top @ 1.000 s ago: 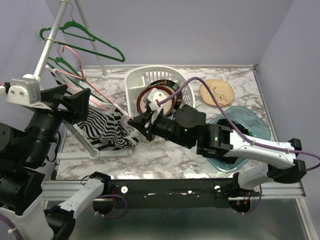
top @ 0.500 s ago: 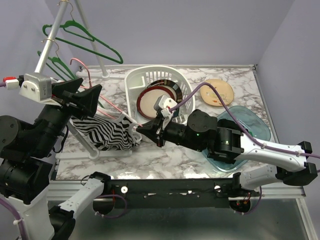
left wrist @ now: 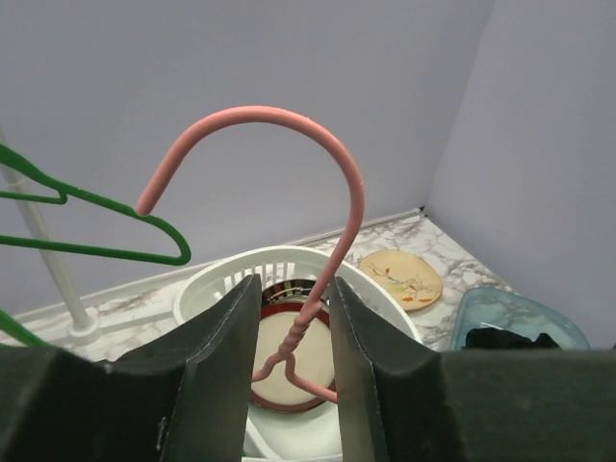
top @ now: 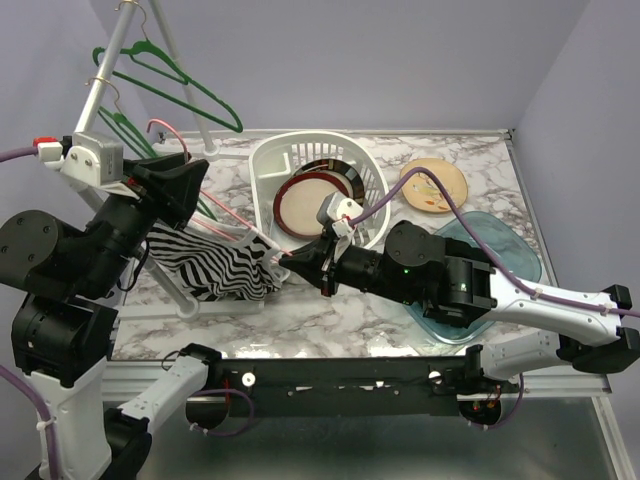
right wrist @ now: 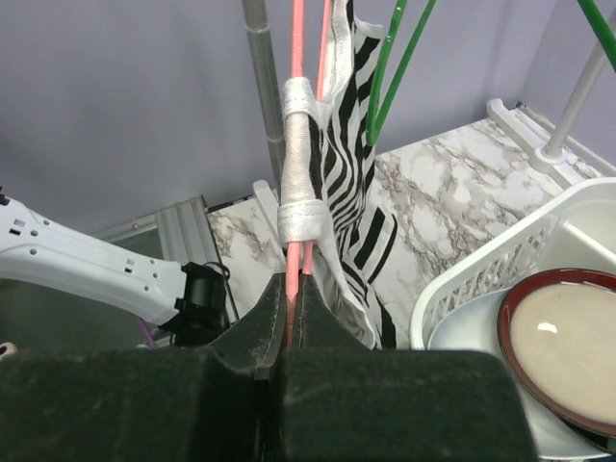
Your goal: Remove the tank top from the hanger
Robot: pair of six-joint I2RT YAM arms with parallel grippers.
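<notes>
The right gripper (right wrist: 292, 289) is clamped on an arm of the pink hanger (right wrist: 296, 38), the left gripper (left wrist: 296, 289) stands apart astride its neck, and the zebra-striped tank top (top: 215, 265), at the desk's (top: 330, 310) left, is still strapped on, so its removal seems barely begun.

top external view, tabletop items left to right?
striped tank top → white basket → teal glass bowl. Tan plate left out: it lies behind the bowl, over the same span.
</notes>
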